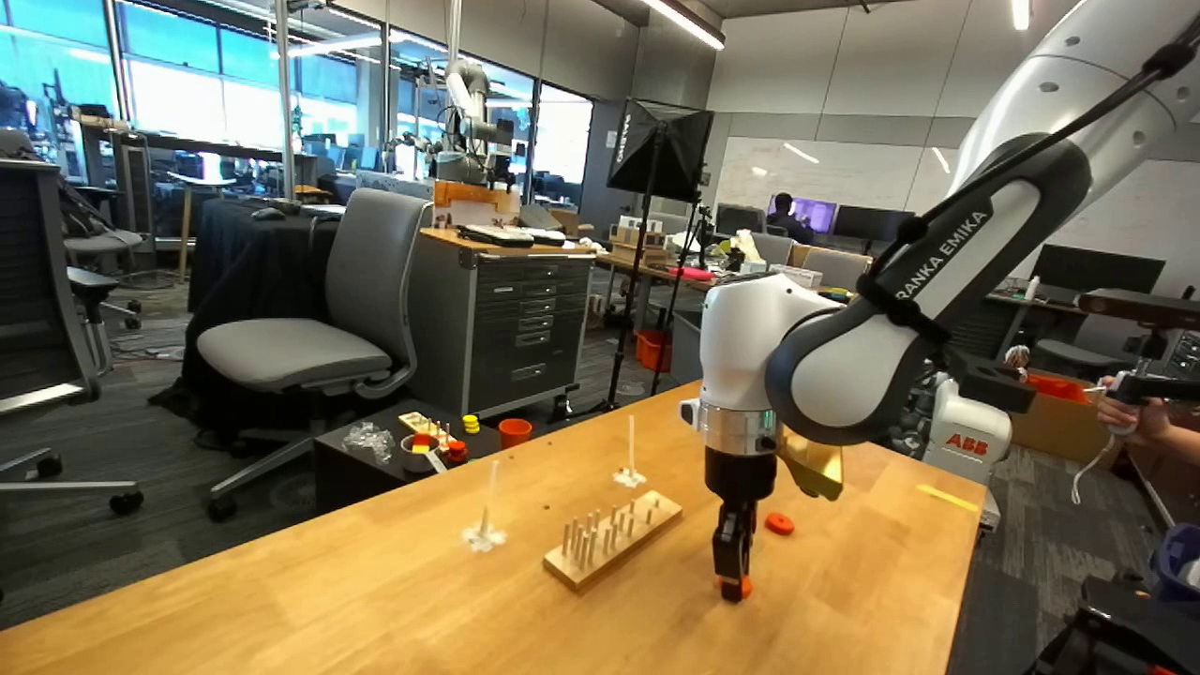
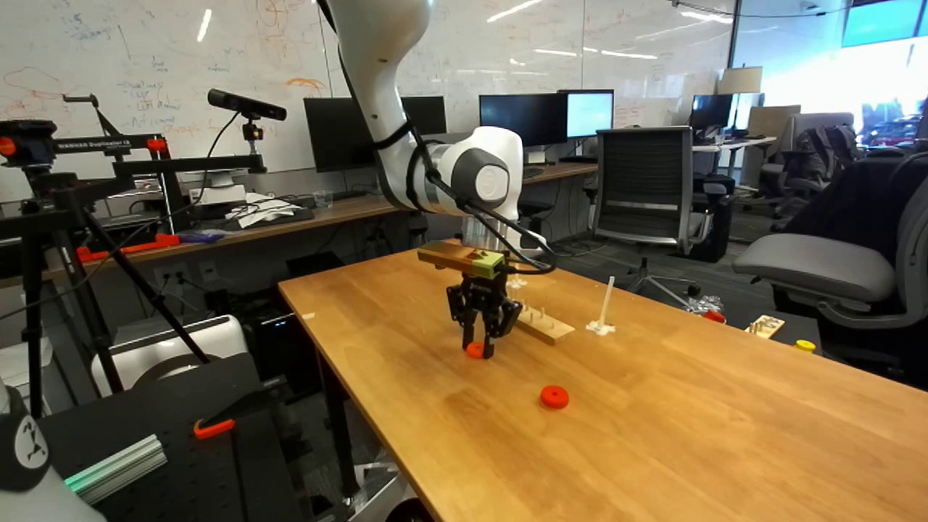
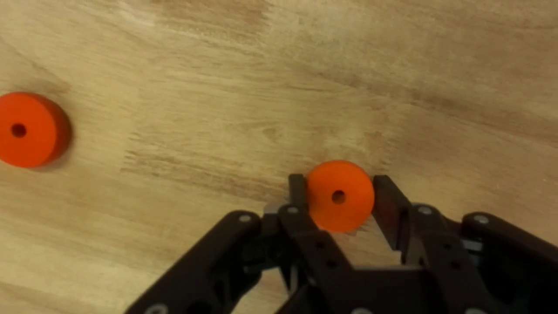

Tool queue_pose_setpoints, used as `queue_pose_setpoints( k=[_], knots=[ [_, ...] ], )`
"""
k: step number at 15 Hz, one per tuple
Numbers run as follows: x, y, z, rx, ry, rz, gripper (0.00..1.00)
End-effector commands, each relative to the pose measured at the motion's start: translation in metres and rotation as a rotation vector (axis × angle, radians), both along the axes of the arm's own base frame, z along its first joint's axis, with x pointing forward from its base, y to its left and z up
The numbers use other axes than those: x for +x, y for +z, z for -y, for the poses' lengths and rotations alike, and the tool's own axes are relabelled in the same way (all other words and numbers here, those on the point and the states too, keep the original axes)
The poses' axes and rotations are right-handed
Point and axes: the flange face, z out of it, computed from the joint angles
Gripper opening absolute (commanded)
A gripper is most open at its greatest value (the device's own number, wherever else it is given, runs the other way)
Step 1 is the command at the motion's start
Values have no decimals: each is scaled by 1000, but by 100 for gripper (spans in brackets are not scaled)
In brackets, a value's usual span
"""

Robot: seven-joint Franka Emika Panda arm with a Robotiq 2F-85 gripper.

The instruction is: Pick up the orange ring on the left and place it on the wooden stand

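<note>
An orange ring (image 1: pixel 746 588) lies flat on the tabletop between my fingertips. It is the left one of two alike in both exterior views (image 2: pixel 475 350). In the wrist view the ring (image 3: pixel 340 213) has a finger against each side. My gripper (image 3: pixel 339 192) points straight down and is shut on it at table height; it also shows in both exterior views (image 1: pixel 732 592) (image 2: pixel 477 351). The wooden stand (image 1: pixel 614 551), pale with several thin upright pegs, lies close beside the gripper. In an exterior view the stand (image 2: pixel 549 329) is partly hidden behind the gripper.
A second orange ring (image 1: pixel 779 524) lies on the table (image 2: pixel 652 420) a short way off, at the left edge of the wrist view (image 3: pixel 37 141). Two thin upright rods (image 1: pixel 489 497) (image 1: pixel 631 445) are fixed to the table beyond the stand. An orange cup (image 1: pixel 515 433) stands off the table.
</note>
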Motion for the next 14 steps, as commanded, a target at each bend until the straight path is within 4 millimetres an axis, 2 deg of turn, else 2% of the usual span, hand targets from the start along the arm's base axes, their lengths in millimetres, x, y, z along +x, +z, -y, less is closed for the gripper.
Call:
queue_pose_setpoints(
  k=[1, 6, 9, 14],
  knots=[
    [0, 13, -2, 22, -13, -27, 17],
    [1, 34, -13, 38, -29, -14, 17],
    [11, 50, -19, 53, -60, 0, 17],
    [38, 76, -16, 78, -133, -2, 17]
  ],
)
